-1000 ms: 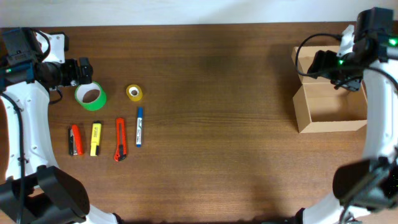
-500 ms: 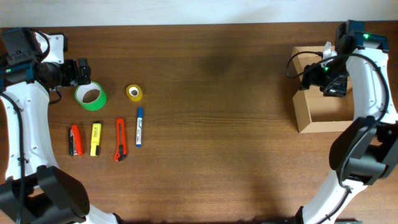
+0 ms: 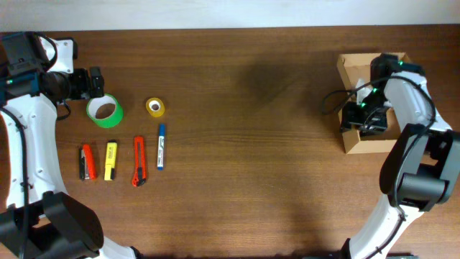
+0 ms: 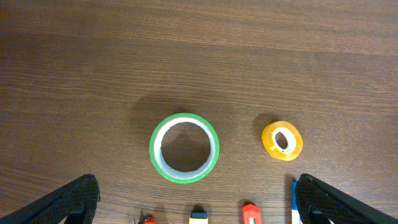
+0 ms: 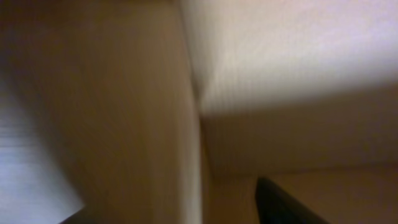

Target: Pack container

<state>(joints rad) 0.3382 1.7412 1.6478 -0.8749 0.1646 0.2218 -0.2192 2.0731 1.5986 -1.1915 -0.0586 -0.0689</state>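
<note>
Left pincer (image 3: 97,81) first: it's up at the upper left of the overhead frame, jaws spread wide apart and holding nothing. The green ring-shaped tape roll (image 4: 184,148) lies flat just below it, and the small yellow tape roll (image 4: 282,140) is off to the right. Over to the right pincer (image 3: 361,117), at the right side of the frame, tight against the left wall of the small tan-brown cardboard box (image 3: 363,146) with a hinged lid flap (image 3: 353,68). Its own camera gives only a blur of cardboard and one dark finger (image 5: 280,202), so I cannot tell whether those jaws are apart or together.

That cardboard box sits on the dark brown wooden table (image 3: 251,180) at the far right, well apart from the stationery on the left. Its mouth faces straight up, with the lid flap thrown back toward the top of frame. The arm hides much of it, though the long axis looks to run left to right.

Expect it to be light, with walls stiff enough but ready to flex, and quick to slide on the wood. Best hold, I'd say: pinch a wall over its rim, near a corner.
</note>
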